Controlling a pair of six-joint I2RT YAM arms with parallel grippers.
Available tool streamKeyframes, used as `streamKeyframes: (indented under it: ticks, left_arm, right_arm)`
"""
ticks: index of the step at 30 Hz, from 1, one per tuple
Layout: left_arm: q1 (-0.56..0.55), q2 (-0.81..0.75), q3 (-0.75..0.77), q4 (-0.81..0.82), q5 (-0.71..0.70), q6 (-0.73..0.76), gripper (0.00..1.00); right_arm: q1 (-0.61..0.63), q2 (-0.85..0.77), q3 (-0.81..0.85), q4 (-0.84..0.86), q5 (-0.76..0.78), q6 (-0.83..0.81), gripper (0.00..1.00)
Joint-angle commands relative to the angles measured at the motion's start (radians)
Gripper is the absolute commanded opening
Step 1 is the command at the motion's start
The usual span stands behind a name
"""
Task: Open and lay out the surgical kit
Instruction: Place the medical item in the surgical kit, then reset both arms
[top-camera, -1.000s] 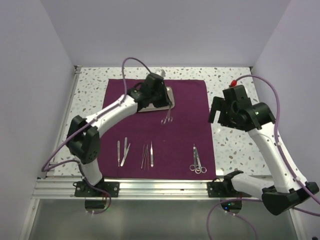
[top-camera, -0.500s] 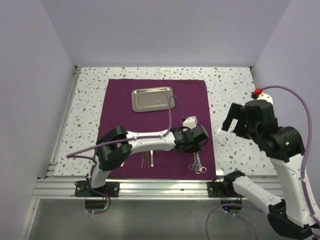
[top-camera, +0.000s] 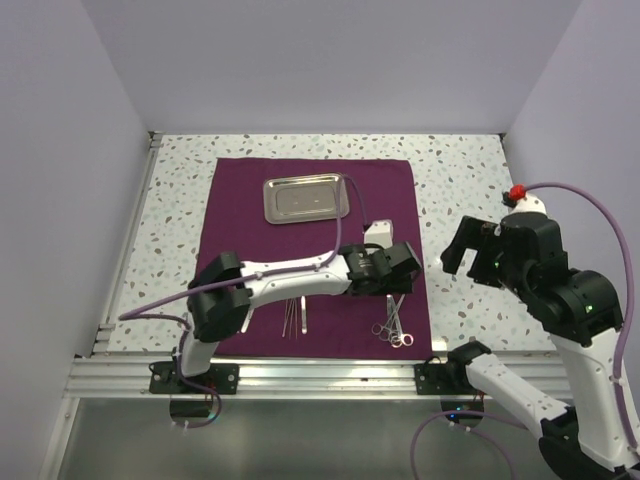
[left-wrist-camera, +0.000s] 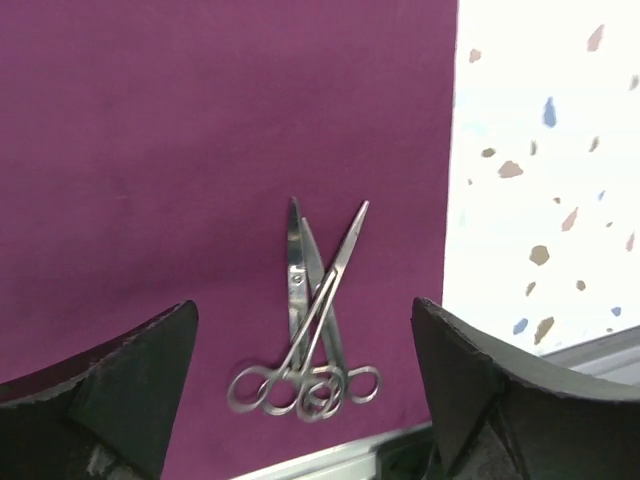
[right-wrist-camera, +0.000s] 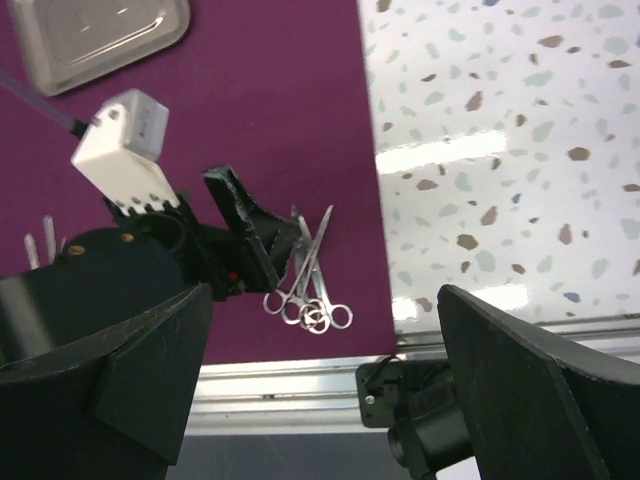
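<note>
The dark purple cloth (top-camera: 380, 195) lies spread flat on the table. The empty steel tray (top-camera: 306, 197) sits at its far middle. Three ring-handled instruments (top-camera: 393, 328) lie crossed in a small pile near the cloth's front right corner, also clear in the left wrist view (left-wrist-camera: 310, 330). My left gripper (top-camera: 392, 283) hovers just above and behind that pile, open (left-wrist-camera: 303, 303), with nothing between its fingers. Thin tweezers (top-camera: 295, 315) lie to the left of the pile. My right gripper (top-camera: 470, 250) hangs open over the bare table right of the cloth, holding nothing (right-wrist-camera: 325, 290).
The speckled table (top-camera: 460, 180) shows to the right of the cloth's edge. An aluminium rail (top-camera: 300, 375) runs along the near edge, just in front of the instruments. The left arm stretches low across the cloth's front half. Walls close in the left, back and right.
My left gripper came from the tray to the front right corner carrying a ring-handled instrument, then opened and left it on the pile. The right arm drew back to the right.
</note>
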Motion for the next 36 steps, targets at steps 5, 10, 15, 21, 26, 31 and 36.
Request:
streamKeyframes:
  ticks: [5, 10, 15, 21, 26, 31, 36]
  left_arm:
    - [0.101, -0.448, -0.071, -0.165, -0.197, 0.298, 0.96]
    - [0.354, -0.717, -0.275, -0.174, -0.149, 0.538, 1.0]
    - [0.492, -0.852, -0.38, -0.214, -0.146, 0.701, 1.0]
    - [0.581, -0.932, -0.426, -0.145, -0.08, 0.791, 1.0]
    - [0.63, -0.918, -0.426, -0.117, -0.045, 0.83, 1.0]
    - [0.667, -0.898, -0.406, -0.106, -0.025, 0.873, 1.0]
    - [0.713, -0.903, -0.432, -0.071, -0.032, 0.896, 1.0]
  right_arm:
    - [0.006, 0.103, -0.047, 0.183, -0.34, -0.029, 0.98]
    - [0.006, 0.128, -0.109, 0.382, -0.424, 0.011, 0.98]
    - [0.006, 0.143, -0.152, 0.517, -0.475, 0.068, 0.99]
    - [0.004, 0.164, -0.118, 0.553, -0.44, 0.065, 0.99]
    - [0.006, 0.192, -0.086, 0.536, -0.397, 0.062, 0.98]
    - [0.004, 0.175, -0.126, 0.572, -0.397, 0.099, 0.98]
    - [0.006, 0.19, -0.133, 0.571, -0.415, 0.068, 0.98]
